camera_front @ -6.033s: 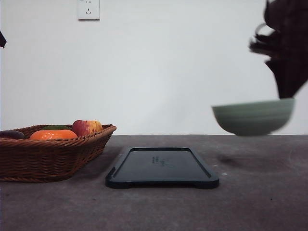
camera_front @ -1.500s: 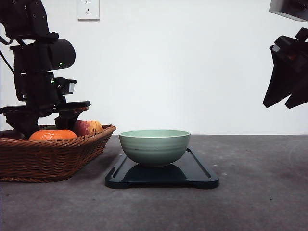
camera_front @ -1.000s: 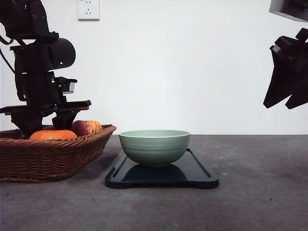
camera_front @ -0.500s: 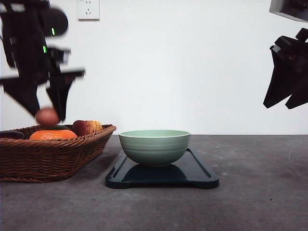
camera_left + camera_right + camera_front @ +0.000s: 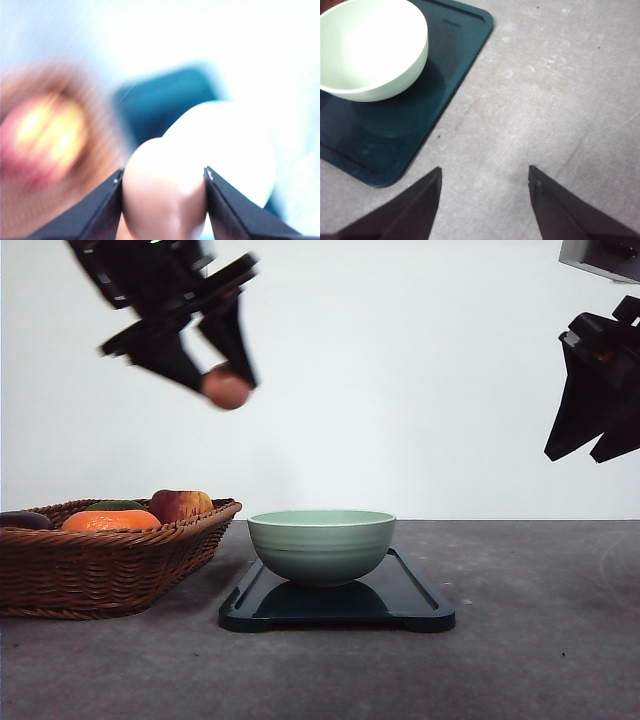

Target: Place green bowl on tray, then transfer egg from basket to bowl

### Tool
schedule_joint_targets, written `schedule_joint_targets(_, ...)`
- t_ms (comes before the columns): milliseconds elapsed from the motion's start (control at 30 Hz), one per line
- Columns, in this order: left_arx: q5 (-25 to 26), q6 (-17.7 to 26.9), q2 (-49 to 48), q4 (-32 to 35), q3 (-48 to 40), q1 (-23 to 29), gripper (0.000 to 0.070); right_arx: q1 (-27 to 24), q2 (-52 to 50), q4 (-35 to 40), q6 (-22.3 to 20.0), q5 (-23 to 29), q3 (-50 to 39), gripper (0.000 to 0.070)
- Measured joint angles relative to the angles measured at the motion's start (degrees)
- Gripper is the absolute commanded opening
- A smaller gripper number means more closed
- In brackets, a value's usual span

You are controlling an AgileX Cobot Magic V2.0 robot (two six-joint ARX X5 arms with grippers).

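Front view: left pincer [image 5: 222, 380] pinched the egg [image 5: 227, 388] at its tips, high up, left of the green bowl [image 5: 321, 545].
Right pincer [image 5: 592, 445]: spread.

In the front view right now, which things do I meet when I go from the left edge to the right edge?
Brown woven wicker basket → brownish-tan egg held high in the left gripper → pale green round bowl on the dark rectangular tray → open right gripper.

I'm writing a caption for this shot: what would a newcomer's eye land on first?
First, the egg pinched in the left claw, high in the air between the basket and the bowl. Next, that pale green bowl, empty, sitting on the dark tray mid-table. The right claw hangs open to the right.
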Motion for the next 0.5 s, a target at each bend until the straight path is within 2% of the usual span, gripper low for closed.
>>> schedule_joint_targets(167,-1.0,0.2,3.4,4.8,0.0,-5.0,0.0227,0.0,0.0,0.5,0.0,0.0,0.0,0.0342)
schedule_joint_targets(367,-8.1,3.2,9.4,6.3,0.0,-10.3,0.0228,0.0,0.0,0.5,0.0,0.0,0.0,0.0342)
schedule_joint_targets(500,-9.5,4.3,13.2,9.1,0.0,-12.0,0.0227,0.0,0.0,0.5,0.0,0.0,0.0,0.0342)
